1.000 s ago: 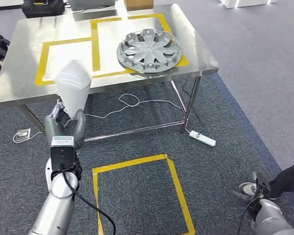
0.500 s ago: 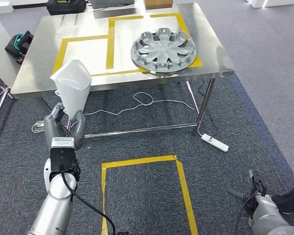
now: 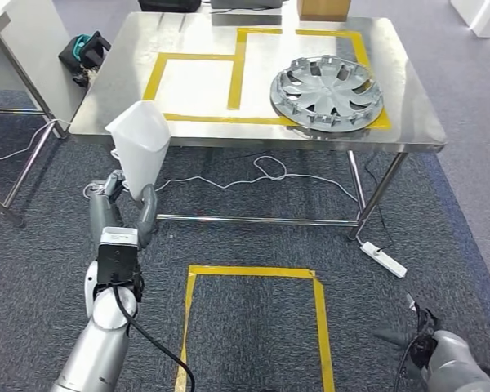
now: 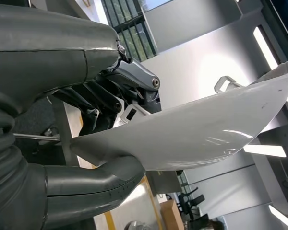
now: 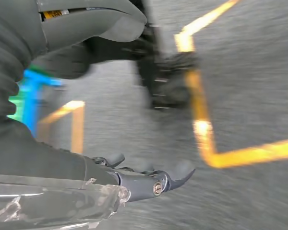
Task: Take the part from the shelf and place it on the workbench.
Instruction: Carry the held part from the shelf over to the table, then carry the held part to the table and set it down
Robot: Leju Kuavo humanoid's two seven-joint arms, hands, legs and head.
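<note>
Left hand (image 3: 120,214) gripping glossy white curved part (image 3: 140,145), right hand (image 5: 146,182) empty, fingers apart

Grey carpet (image 3: 57,245) w/ yellow tape square (image 3: 255,273), white power strip (image 3: 384,259).

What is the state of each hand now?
Left hand: holds the white part.
Right hand: holds nothing, fingers extended.
</note>
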